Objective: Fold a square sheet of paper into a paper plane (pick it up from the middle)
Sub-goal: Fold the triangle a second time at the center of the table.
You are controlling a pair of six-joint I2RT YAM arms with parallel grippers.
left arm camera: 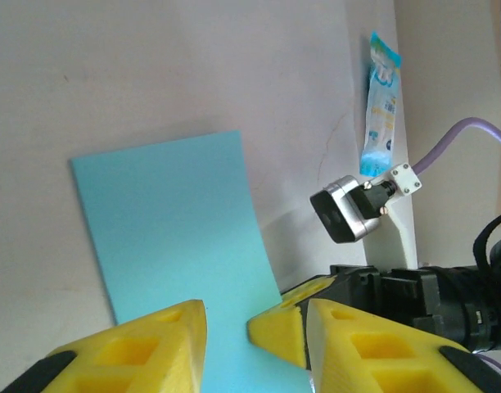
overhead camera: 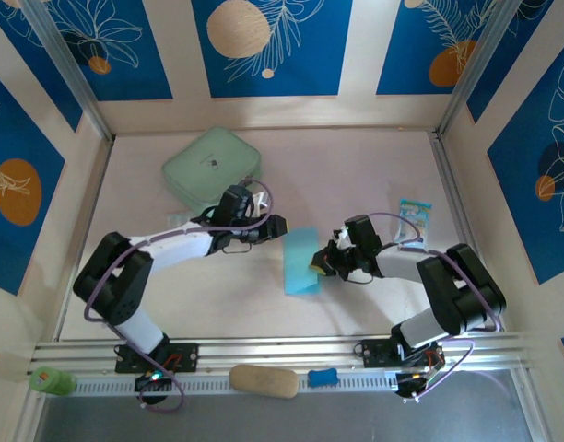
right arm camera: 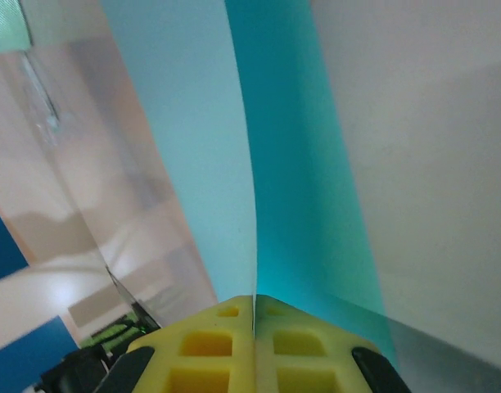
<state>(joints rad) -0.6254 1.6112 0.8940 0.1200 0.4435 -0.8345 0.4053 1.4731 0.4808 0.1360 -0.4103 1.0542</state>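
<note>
The light cyan square sheet of paper (overhead camera: pixel 300 261) lies in the middle of the tabletop (overhead camera: pixel 374 166). The right hand (right arm camera: pixel 254 304) is clamped on its right edge, yellow pads pressed together over the paper. The left hand (overhead camera: pixel 278 226) hovers at the sheet's far left corner, fingers apart and gripping nothing.

Re square sheet of paper (overhead camera: pixel 301 261): looks thin, plain, light cyan-blue, longer than wide from above. Sits well apart from mint-green case (overhead camera: pixel 211 168), toward its near right. Stands pinched at one edge in right gripper (right arm camera: pixel 254 304), curving away beyond.
</note>
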